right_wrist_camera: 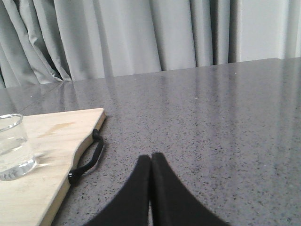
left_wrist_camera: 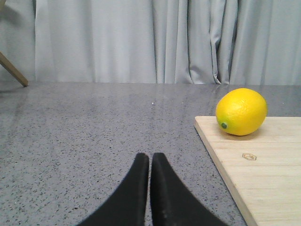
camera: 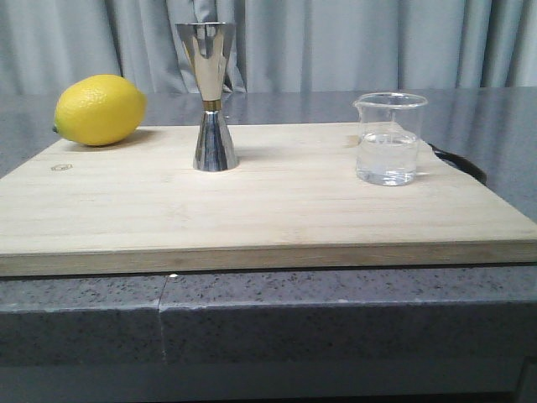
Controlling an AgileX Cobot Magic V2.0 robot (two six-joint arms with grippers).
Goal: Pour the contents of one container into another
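Note:
A small clear glass beaker (camera: pixel 388 138) with liquid in its lower half stands upright on the right part of the wooden board (camera: pixel 252 210); its edge also shows in the right wrist view as the beaker (right_wrist_camera: pixel 11 148). The tall steel jigger (camera: pixel 211 96) stands upright near the board's middle back. Neither arm shows in the front view. My left gripper (left_wrist_camera: pixel 150 157) is shut and empty over the grey counter, left of the board. My right gripper (right_wrist_camera: pixel 151 157) is shut and empty over the counter, right of the board.
A yellow lemon (camera: pixel 101 109) lies on the board's back left corner, also seen as the lemon (left_wrist_camera: pixel 241 111). A black strap loop (right_wrist_camera: pixel 87 160) hangs off the board's right edge. Grey speckled counter (camera: pixel 336 311) surrounds the board; curtains hang behind.

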